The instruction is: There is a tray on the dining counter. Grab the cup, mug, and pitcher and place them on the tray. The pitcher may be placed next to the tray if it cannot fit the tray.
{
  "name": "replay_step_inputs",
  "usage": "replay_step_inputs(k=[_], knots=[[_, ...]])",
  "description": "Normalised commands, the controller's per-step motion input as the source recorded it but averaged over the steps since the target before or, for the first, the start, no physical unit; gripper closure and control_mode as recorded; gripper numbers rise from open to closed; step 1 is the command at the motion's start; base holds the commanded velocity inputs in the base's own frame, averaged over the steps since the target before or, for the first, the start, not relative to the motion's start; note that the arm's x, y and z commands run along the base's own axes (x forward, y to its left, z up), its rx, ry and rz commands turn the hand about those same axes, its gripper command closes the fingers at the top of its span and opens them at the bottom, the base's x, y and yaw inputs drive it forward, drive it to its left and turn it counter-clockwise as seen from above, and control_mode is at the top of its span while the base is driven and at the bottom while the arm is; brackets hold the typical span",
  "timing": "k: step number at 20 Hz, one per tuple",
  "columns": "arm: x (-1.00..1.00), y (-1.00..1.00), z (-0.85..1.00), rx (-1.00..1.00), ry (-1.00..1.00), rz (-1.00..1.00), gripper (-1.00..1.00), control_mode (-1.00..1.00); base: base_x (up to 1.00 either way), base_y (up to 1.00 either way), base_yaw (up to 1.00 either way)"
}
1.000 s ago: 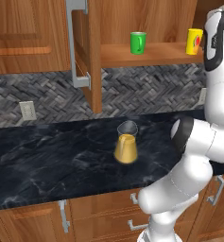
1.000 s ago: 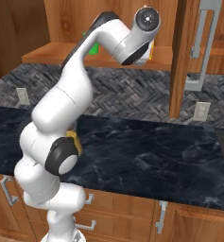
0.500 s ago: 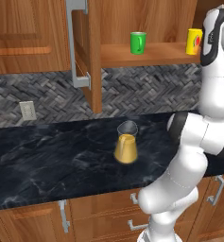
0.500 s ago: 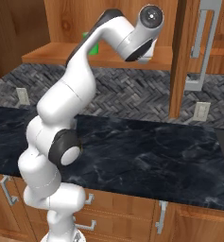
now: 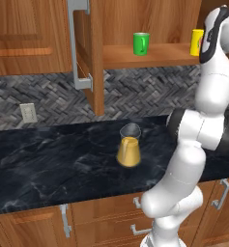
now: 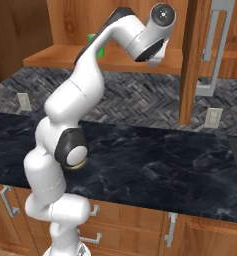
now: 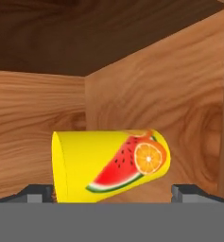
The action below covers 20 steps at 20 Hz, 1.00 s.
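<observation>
Yellow handleless cup [image 7: 111, 165], a small tumbler printed with a red and green watermelon slice and an orange slice, lies across the hand view directly ahead of the gripper [image 7: 112, 191], between its two dark fingertips [image 7: 38, 193]. One fingertip shows just off the cup's open rim and the other just off its narrower base, so the jaws stand spread wide and do not press on it; nothing is held. Because that camera rolls with the hand, the cup only looks sideways there: in the left base view the same cup [image 5: 196, 42] stands upright on the wooden cabinet shelf [image 5: 150, 54], with the white arm's hand raised right beside it.

Beyond the fingers and the cup are the brown wooden back and side walls of the open cabinet. Further along the shelf, well apart from the fingers, stands the small bright green mug [image 5: 141, 44] with its loop handle; in the right base view a sliver of green [image 6: 92, 39] peeks from behind the arm.

Far below the fingers, the amber-yellow cone-shaped pitcher [image 5: 129, 147] with a greyish clear neck stands upright on the black marble-topped counter [image 5: 53, 164], near the hanging wooden cabinet door [image 5: 91, 53] with its grey handle.
</observation>
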Motion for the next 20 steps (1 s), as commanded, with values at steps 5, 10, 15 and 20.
replay_step_inputs(k=[5, 10, 15, 20], knots=[[0.18, -0.07, 0.02, 0.00, 0.04, 0.00, -1.00, -1.00, 0.00, 0.00, 0.00], [0.18, -0.09, 0.04, 0.00, 0.02, 0.00, -1.00, -1.00, 0.00, 0.00, 0.00], [0.17, -0.02, 0.02, 0.00, 0.04, 0.00, -1.00, -1.00, 0.00, 0.00, 0.00], [0.20, 0.00, 0.03, 0.00, 0.05, 0.00, -1.00, -1.00, 0.00, 0.00, 0.00]])
